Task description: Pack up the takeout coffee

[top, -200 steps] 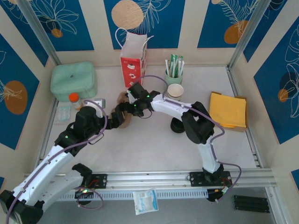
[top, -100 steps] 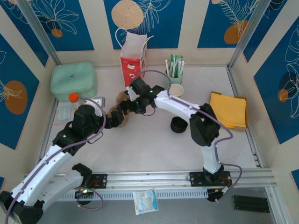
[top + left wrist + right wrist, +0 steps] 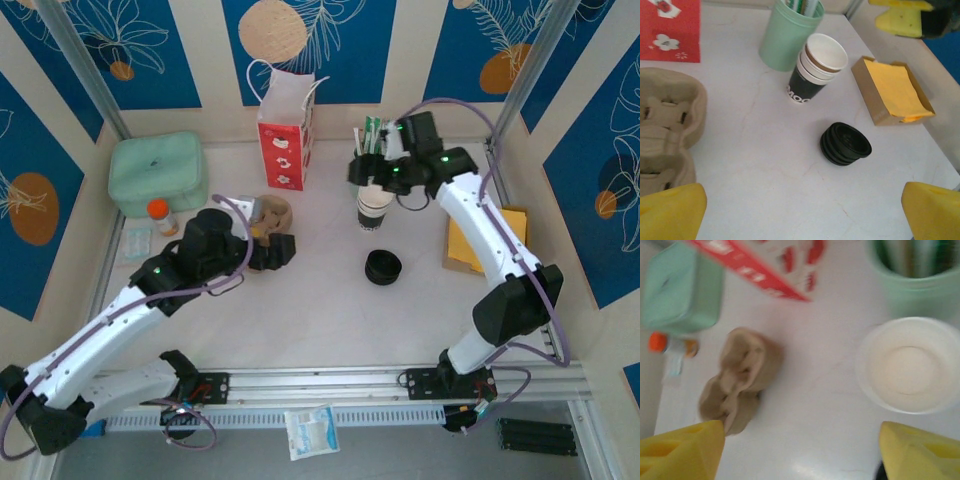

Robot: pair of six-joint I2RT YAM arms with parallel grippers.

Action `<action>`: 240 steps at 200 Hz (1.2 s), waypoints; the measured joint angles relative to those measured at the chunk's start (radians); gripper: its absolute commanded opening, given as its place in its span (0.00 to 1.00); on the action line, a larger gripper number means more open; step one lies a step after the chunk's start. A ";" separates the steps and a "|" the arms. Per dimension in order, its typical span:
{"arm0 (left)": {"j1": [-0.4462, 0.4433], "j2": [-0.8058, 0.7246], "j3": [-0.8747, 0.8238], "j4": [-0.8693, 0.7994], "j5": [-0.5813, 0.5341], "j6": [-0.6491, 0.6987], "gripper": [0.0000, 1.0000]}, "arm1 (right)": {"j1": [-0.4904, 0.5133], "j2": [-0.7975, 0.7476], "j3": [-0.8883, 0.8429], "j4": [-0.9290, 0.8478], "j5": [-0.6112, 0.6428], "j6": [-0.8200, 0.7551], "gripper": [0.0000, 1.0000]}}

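Observation:
The takeout coffee cup (image 3: pixel 826 54), tan-brown with a white rim and no lid on it, stands nested on top of a black-sided cup (image 3: pixel 805 89) beside the mint-green cup of sticks (image 3: pixel 788 36). From above the cup stack (image 3: pixel 373 205) sits just under my right gripper (image 3: pixel 368 178), which hovers open; its wrist view shows the cup's white mouth (image 3: pixel 912 365) to the right of the open right gripper (image 3: pixel 800 450). A stack of black lids (image 3: pixel 845 144) (image 3: pixel 383 267) lies on the table. My left gripper (image 3: pixel 280 250) (image 3: pixel 805 215) is open, beside the pulp cup carrier (image 3: pixel 272 213).
The brown pulp carrier (image 3: pixel 665 125) (image 3: pixel 737 377) lies left of centre. A red paper bag (image 3: pixel 285 130) stands at the back, a mint-green box (image 3: pixel 158 172) and an orange-capped bottle (image 3: pixel 158 210) at the left. A tray of yellow napkins (image 3: pixel 485 240) (image 3: pixel 895 90) sits at the right.
My right arm has swung from the carrier to the right and back, over the cup stack, its jaws a little narrower. My left arm has shifted right, beside the carrier.

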 measured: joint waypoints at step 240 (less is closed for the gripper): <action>-0.131 0.362 0.113 0.061 -0.071 -0.016 0.99 | -0.099 0.411 0.268 -0.204 0.189 -0.102 0.30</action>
